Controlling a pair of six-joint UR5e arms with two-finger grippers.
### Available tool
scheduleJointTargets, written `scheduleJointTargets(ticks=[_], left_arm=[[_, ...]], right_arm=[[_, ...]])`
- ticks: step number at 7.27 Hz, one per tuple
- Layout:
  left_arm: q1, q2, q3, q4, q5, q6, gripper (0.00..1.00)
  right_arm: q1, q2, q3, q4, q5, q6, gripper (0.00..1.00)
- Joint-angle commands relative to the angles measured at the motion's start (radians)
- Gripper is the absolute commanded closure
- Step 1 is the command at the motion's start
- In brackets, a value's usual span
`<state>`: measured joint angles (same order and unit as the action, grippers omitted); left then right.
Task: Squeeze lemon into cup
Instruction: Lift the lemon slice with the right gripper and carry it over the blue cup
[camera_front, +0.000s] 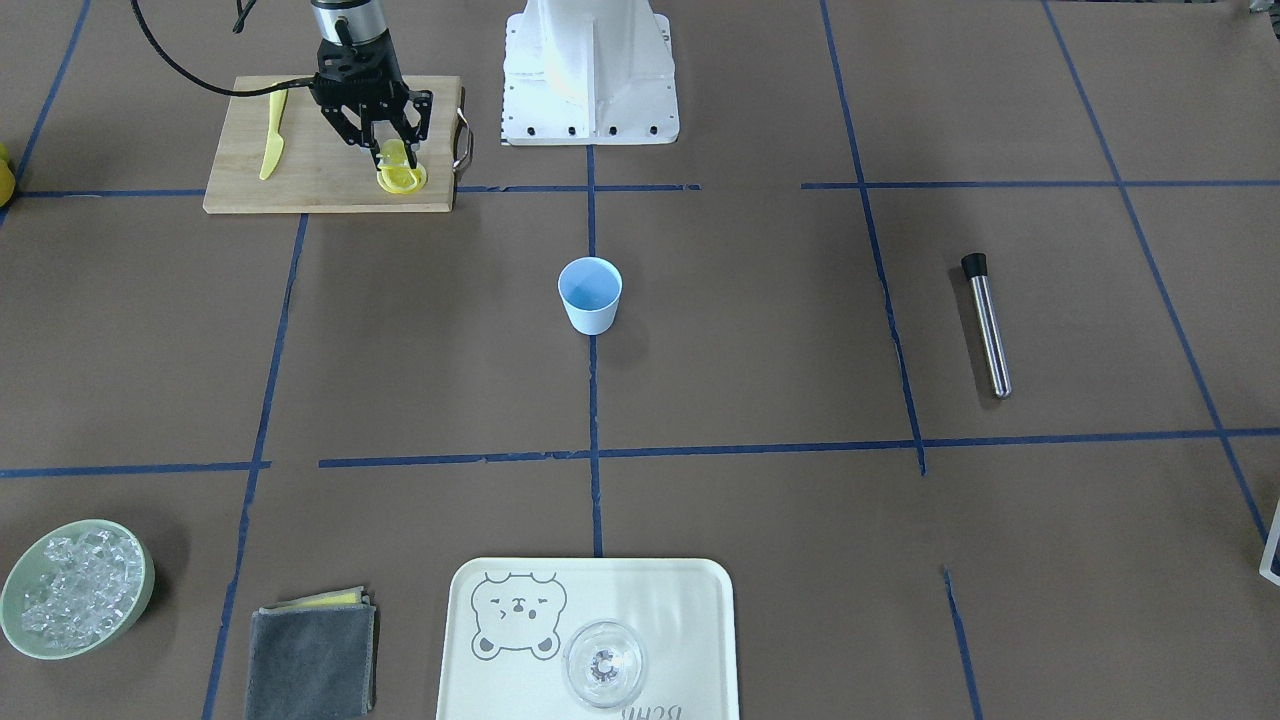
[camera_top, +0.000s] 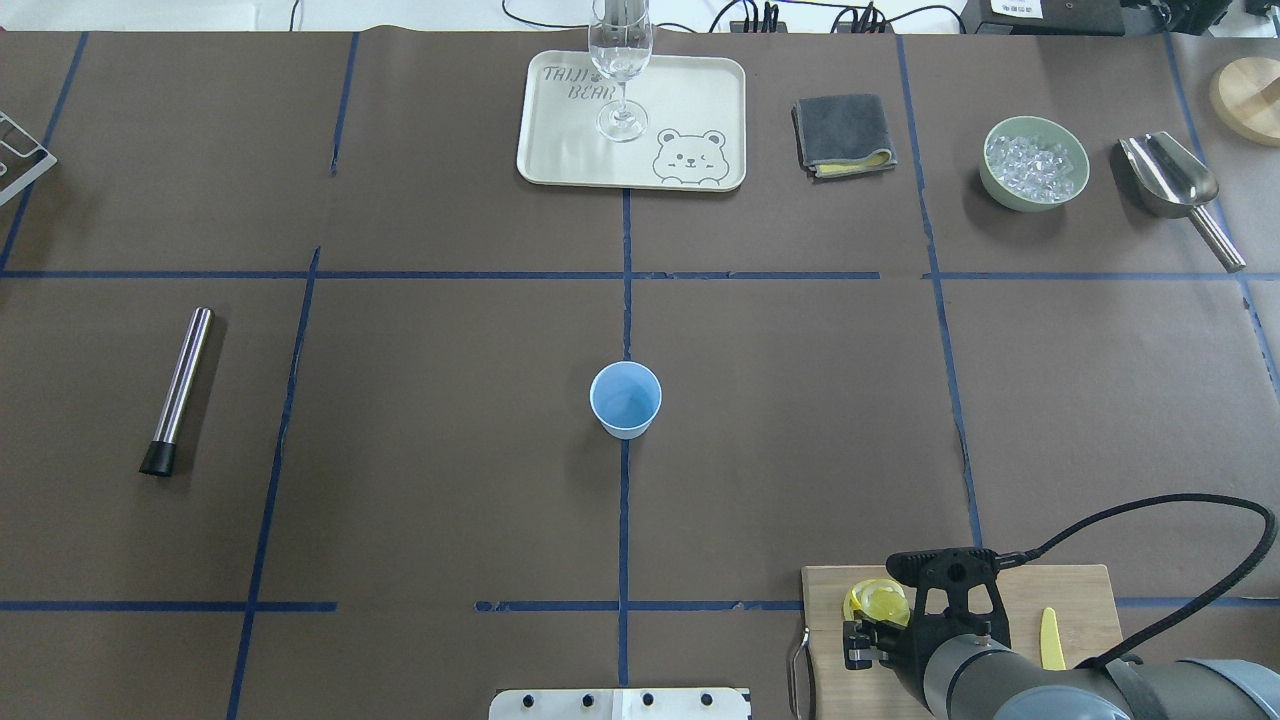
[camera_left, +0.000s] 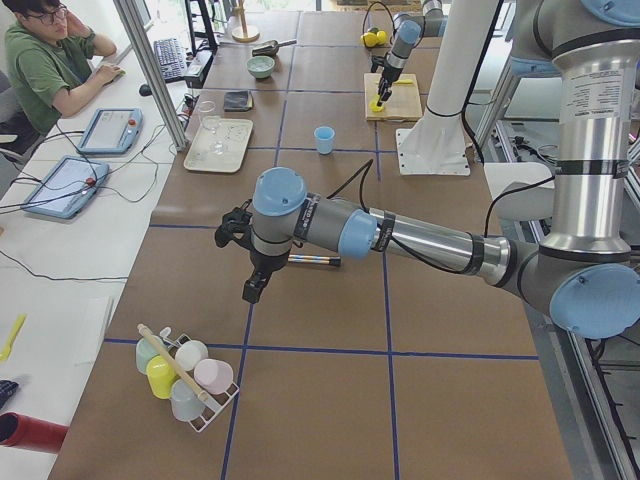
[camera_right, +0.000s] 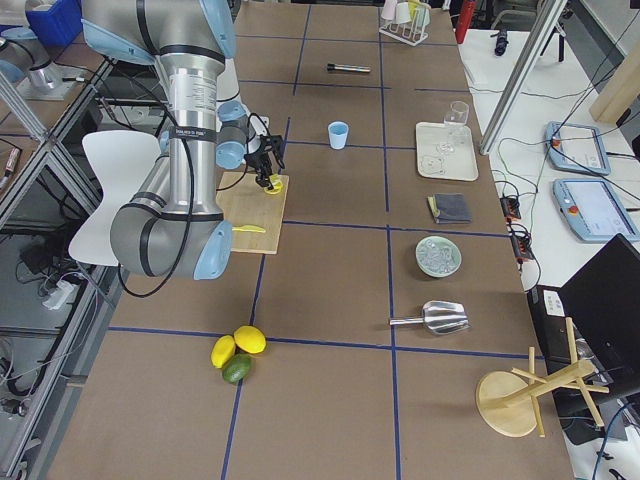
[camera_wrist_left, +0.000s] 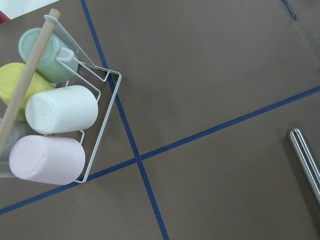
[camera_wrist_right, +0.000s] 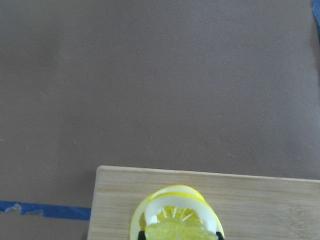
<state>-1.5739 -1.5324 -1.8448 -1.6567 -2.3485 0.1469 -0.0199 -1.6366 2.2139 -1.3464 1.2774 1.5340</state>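
The lemon (camera_wrist_right: 179, 231) is a small yellow-green piece whose pale, segmented cut face shows in the right wrist view. It sits between the tips of the right gripper (camera_front: 392, 150), whose jaws are still closing on its two sides. It is over a thin yellow slice (camera_front: 402, 181) on the wooden cutting board (camera_front: 320, 175), well apart from the cup (camera_top: 625, 428), nearer the robot and to the cup's right. A yellow knife (camera_front: 272, 135) lies on the same board.

The cup is light blue and upright, and the overhead view looks down onto its bare blue floor.

The front-facing view shows the jaws from the side. The wrist view catches just their black tips at the bottom edge.

Beyond the cup, away from the robot, a tray (camera_top: 570, 150) carries a clear stemmed glass (camera_top: 621, 50). Farther right of the cup a pale-green bowl (camera_top: 1034, 203) holds ice (camera_top: 1035, 160).

The left gripper (camera_left: 254, 288) hangs over the worktop far to the cup's left. It appears only in the left side view, with its jaws wide open. Its wrist camera looks down on a wire rack (camera_wrist_left: 100, 135) of pastel cups lying on their sides
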Motion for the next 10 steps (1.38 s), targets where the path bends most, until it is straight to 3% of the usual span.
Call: scheduleJointTargets(ticks=[1,4,7,8,9,10], left_arm=[[0.002,-0.002,0.001,0.0,0.002,0.0,0.0],[0.0,-0.002,0.001,0.0,0.002,0.0,0.0],[0.0,-0.002,0.001,0.0,0.002,0.0,0.0],[0.0,-0.002,0.001,0.0,0.002,-0.001,0.0],[0.0,0.0,-0.001,0.0,0.002,0.0,0.0],[0.0,0.0,0.001,0.0,0.002,0.0,0.0]], right_arm=[[0.021,0.0,0.024,0.0,0.002,0.0,0.52],[0.038,0.041,0.065,-0.061,0.007,-0.002,0.52],[0.083,0.303,0.05,-0.32,0.037,-0.005,0.52],[0.137,0.381,0.047,-0.414,0.106,-0.014,0.52],[0.215,0.517,0.005,-0.516,0.191,-0.021,0.53],[0.265,0.617,-0.087,-0.533,0.204,-0.062,0.53]])
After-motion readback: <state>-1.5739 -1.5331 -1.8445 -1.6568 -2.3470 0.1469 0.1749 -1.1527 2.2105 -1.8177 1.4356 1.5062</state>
